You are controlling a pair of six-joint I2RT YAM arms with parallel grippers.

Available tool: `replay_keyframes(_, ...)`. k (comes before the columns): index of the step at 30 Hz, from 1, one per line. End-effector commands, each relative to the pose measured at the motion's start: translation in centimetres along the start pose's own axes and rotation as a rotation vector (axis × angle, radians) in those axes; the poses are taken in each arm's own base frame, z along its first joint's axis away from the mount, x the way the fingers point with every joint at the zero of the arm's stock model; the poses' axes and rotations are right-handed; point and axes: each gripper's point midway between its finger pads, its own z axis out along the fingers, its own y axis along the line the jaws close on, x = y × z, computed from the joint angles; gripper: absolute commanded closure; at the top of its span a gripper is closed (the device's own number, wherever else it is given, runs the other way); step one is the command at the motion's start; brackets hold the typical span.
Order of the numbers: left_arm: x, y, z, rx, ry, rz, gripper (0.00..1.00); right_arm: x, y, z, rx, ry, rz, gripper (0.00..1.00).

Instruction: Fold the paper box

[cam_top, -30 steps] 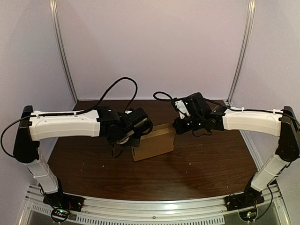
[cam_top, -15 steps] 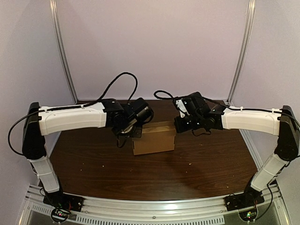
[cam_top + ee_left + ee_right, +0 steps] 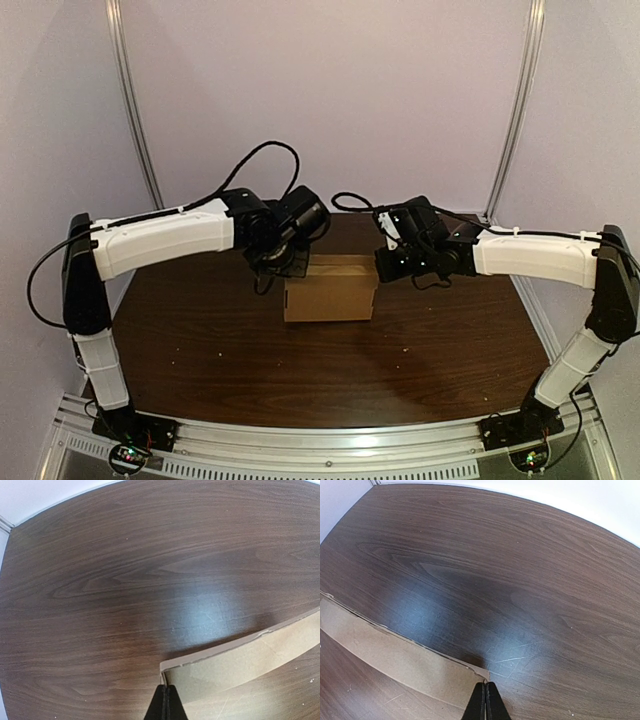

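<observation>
From above, the brown cardboard box (image 3: 330, 290) sat on the dark wooden bench (image 3: 200, 360), midway between the side edges and nearer the far edge. My left fingers (image 3: 287, 268) met its upper left corner and my right fingers (image 3: 384, 270) its upper right. I judged that one arm held each end so a flap could be turned evenly without the box skating. A black cable (image 3: 262, 165) looped above the left arm, well apart from the box, and I saw nothing blocking either arm.

In the left wrist view, my fingers were pressed together on the corner of a tan flap (image 3: 240, 662), which curved away over the wood.

In the right wrist view, the other pair were likewise clamped on a flap (image 3: 395, 652) corner, with only wood grain beyond.
</observation>
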Motion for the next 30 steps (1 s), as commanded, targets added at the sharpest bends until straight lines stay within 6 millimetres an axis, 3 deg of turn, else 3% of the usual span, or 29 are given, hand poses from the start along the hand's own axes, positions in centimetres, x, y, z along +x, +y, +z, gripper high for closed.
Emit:
replay_keyframes(1,-0.4,-2.3,-0.2,0.088,0.037,0.028,1.0,3.1,0.6,0.6,-0.029,0.114,-0.025,1.0)
replay_keyframes(14,0.0,-3.1,0.2,0.115,0.177,0.09,1.0,3.4,0.8,0.6,-0.041,0.121,-0.038,1.0)
replay_keyframes(30,-0.1,-3.7,1.0,0.129,0.209,0.069,1.0,3.6,0.8,0.7,-0.043,0.125,-0.036,1.0)
